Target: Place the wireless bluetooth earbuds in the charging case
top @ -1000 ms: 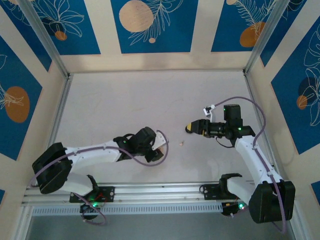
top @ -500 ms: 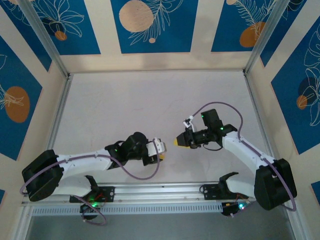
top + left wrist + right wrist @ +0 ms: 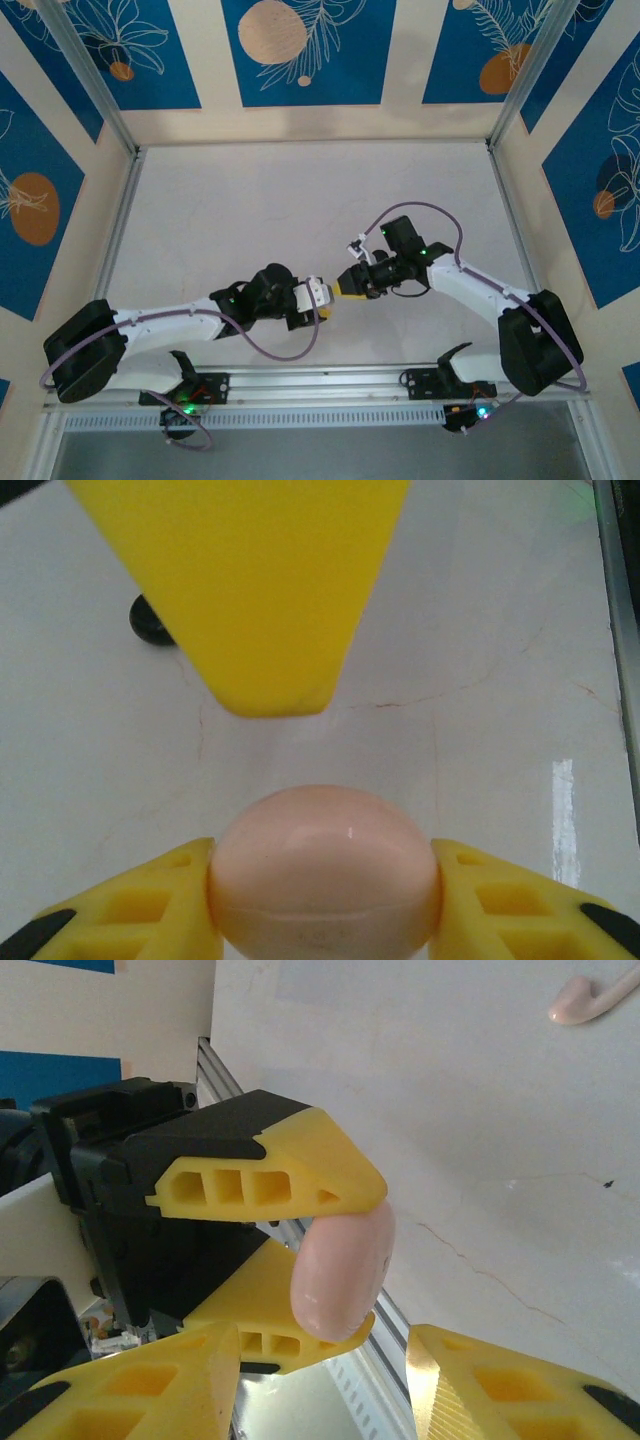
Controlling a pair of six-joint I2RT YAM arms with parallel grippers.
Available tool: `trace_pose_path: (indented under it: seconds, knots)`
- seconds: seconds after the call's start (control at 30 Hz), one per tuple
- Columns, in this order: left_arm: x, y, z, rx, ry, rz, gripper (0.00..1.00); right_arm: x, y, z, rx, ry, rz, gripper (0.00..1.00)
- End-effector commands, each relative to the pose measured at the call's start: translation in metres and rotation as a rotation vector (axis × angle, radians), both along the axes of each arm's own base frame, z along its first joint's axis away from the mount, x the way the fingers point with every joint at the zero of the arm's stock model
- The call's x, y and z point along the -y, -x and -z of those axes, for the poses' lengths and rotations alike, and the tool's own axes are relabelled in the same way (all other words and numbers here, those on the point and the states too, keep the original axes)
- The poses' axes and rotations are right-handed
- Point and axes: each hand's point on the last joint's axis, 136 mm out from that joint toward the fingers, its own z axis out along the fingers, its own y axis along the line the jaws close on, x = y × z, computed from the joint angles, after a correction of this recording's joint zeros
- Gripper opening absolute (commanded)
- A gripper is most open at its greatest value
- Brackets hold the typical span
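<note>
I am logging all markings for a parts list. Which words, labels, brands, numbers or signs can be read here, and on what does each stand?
None can be read.
The pink case has what may be a faint mark near its seam, too blurred to read.
The wall panels carry only leaf and circle patterns, no text.

Even, diffuse overhead light; top view sharp, w/ faint soft shadows on counter (image 3: pixel 250 200). Left wrist view: vertical glare strip at lower right, small highlight on charging case (image 3: pixel 325 870). Close fg soft in both wrist views.
</note>
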Motion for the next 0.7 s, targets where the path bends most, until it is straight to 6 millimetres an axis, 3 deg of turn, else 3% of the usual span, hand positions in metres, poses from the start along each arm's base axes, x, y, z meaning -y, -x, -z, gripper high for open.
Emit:
trace_pose_path:
  seconds: [0.0, 0.67]
  knots:
    - [0.006, 0.000, -0.017, 0.025, 0.040, 0.028, 0.32, -0.008, -0.001, -0.007, -0.006, -0.021, -0.016, 0.47]
    - [0.006, -0.003, -0.026, 0.025, 0.054, 0.001, 0.31, -0.025, 0.009, 0.004, -0.062, -0.012, -0.083, 0.41]
